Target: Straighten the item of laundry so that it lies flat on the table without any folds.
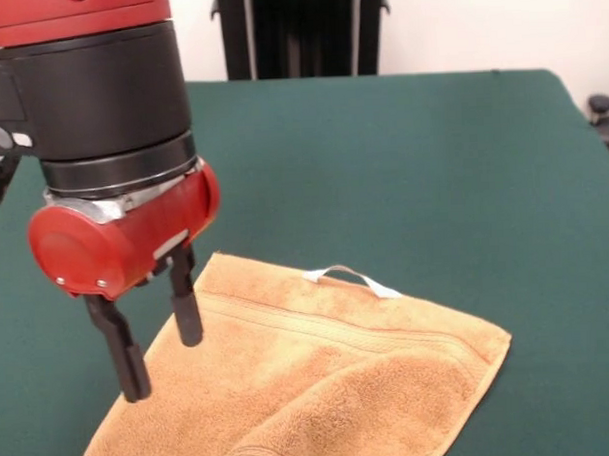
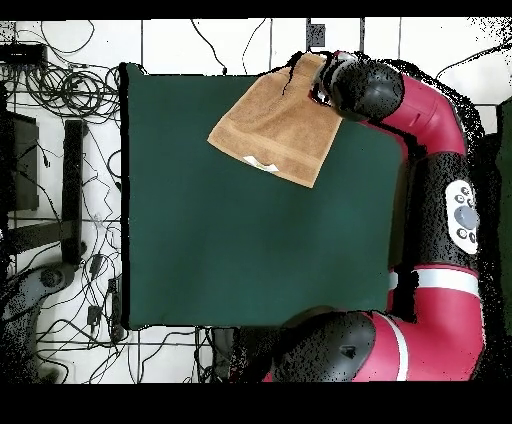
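The golden-tan towel point(image 1: 330, 377) lies on the green table point(image 1: 402, 155) near its front edge, and its lower part runs out of the picture. Its white loop tag point(image 1: 351, 277) sticks up at the far hem, with a woven band stripe just below it. A thick fold bulges across the near part. My gripper point(image 1: 162, 363) is open and empty, pointing down over the towel's left corner, both fingertips just inside the left edge. In the overhead view the towel point(image 2: 270, 125) lies at an angle by the table's point(image 2: 230, 240) top edge, with my gripper point(image 2: 303, 78) over its upper right corner.
A black stand point(image 1: 298, 28) is behind the table's far side. My red arm point(image 2: 440, 200) runs along the table's right side in the overhead view. Cables point(image 2: 60, 80) and dark equipment lie on the floor to the left of the table.
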Action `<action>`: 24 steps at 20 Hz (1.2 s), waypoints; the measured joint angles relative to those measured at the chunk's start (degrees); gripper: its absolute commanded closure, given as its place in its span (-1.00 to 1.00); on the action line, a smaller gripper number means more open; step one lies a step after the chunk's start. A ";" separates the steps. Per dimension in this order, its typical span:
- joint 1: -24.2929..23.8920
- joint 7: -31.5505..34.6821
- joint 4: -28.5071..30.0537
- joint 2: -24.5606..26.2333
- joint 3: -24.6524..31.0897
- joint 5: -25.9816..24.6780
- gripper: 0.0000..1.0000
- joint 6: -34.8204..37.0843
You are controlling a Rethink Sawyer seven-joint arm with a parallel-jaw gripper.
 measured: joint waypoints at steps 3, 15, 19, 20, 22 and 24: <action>-0.08 0.88 -0.01 0.02 -0.58 0.06 -1.00 0.00; -0.22 1.25 0.01 0.02 -1.28 0.07 -1.00 0.01; -0.22 1.25 0.02 0.02 -1.37 0.07 -1.00 0.01; -0.22 1.25 0.02 0.03 -1.37 0.07 -1.00 0.01; -0.23 1.25 0.15 0.01 -1.40 0.08 -1.00 0.00; -0.23 1.25 0.50 0.01 -1.40 0.07 -1.00 0.00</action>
